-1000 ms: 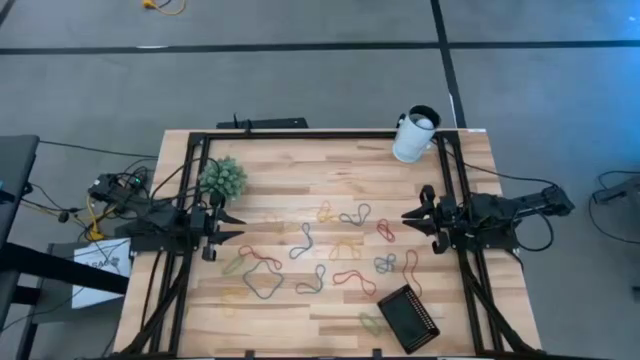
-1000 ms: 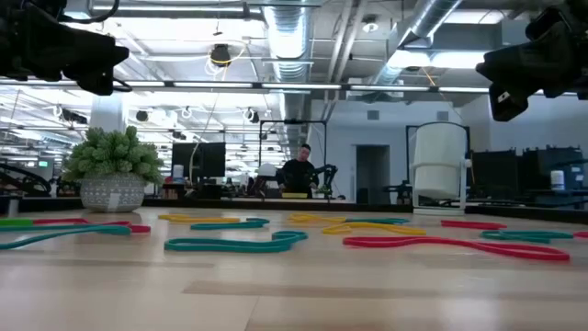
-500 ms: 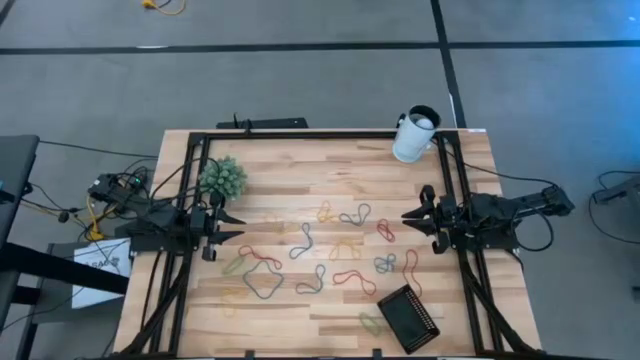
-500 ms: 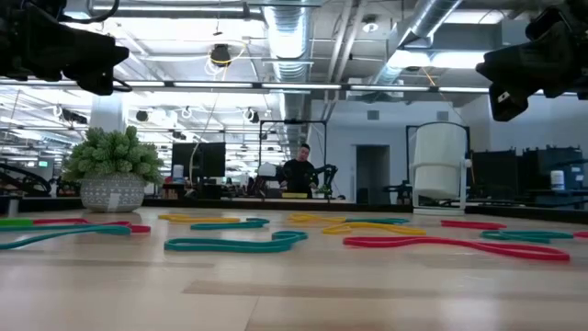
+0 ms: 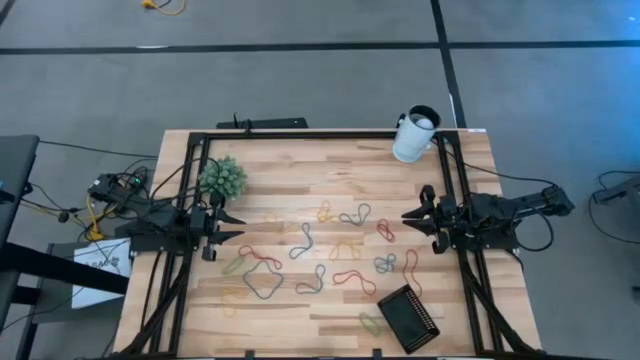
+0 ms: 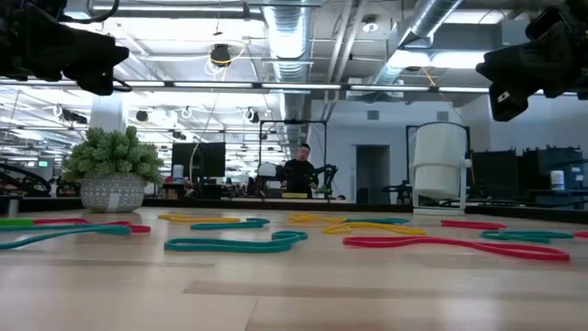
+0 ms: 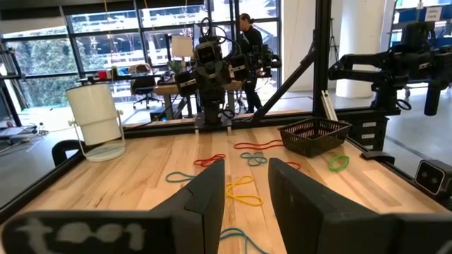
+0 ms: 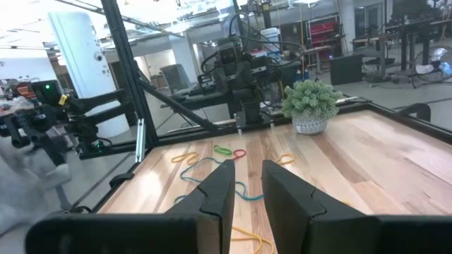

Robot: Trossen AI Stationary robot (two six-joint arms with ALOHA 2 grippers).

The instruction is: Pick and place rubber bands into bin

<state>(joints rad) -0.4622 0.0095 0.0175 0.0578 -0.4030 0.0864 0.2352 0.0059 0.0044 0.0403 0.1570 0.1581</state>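
Note:
Several rubber bands [image 5: 320, 250] in red, blue, green, yellow and grey lie flat and scattered over the middle of the wooden table; they also show in the low view [image 6: 239, 244]. The bin [image 5: 408, 315], a shallow black tray, rests on its base near the table's front right; in the left wrist view it is a meshed basket [image 7: 314, 135]. My left gripper [image 5: 238, 228] hovers open at the table's left side, pointing level toward the bands. My right gripper [image 5: 408, 220] hovers open at the right side, facing it. Both are empty [image 7: 247, 194] [image 8: 245, 189].
A small potted plant [image 5: 223, 178] stands at the far left, close to my left gripper. A white cup [image 5: 413, 135] stands at the far right corner. A black frame [image 5: 300, 134] borders the table. A person [image 6: 299, 173] stands far off in the room behind.

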